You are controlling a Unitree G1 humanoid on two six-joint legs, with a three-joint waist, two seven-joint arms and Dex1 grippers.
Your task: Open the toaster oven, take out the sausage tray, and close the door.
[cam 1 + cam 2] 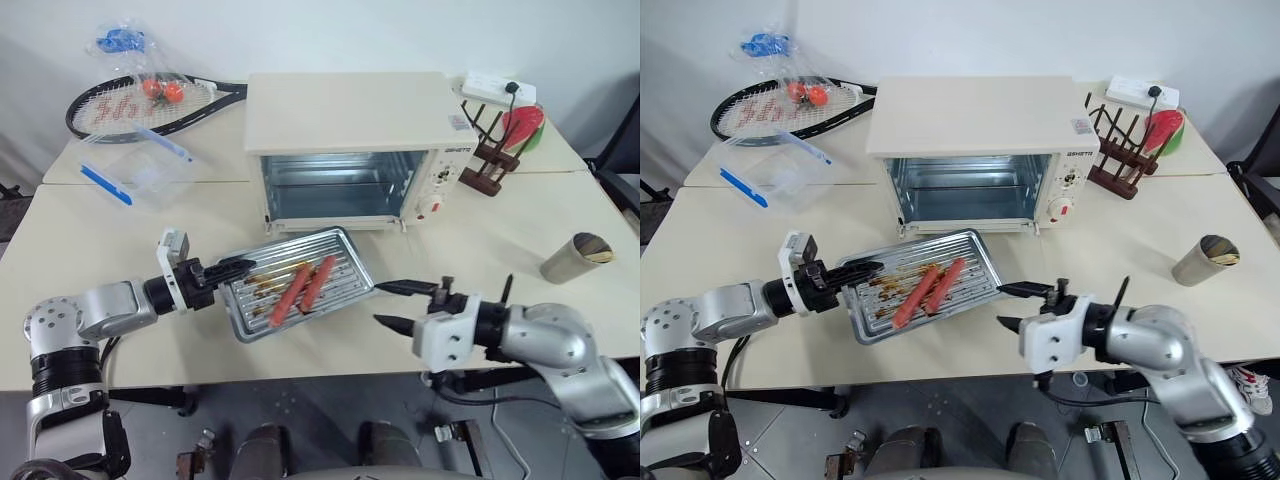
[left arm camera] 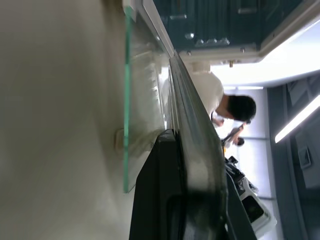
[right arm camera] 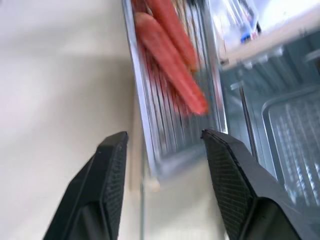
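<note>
I see the toaster oven point(image 1: 350, 140) at the back centre of the worktop point(image 1: 120, 330), the sausage tray point(image 1: 298, 283) just in front of it, two sausages point(image 1: 303, 287) in it. My left gripper point(image 1: 232, 268) clamps the tray's left edge; my right gripper point(image 1: 396, 304) sits just right of the tray, jaws apart. Racket point(image 1: 140, 103) behind left, cup point(image 1: 577, 257) far right.

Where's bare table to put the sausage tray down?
The sausage tray, pinched at its edge by the left gripper, sits over the open door. Free table: between plastic box and left gripper; also between toaster oven and paper cup. Crowded at back: racket, rack.
</note>
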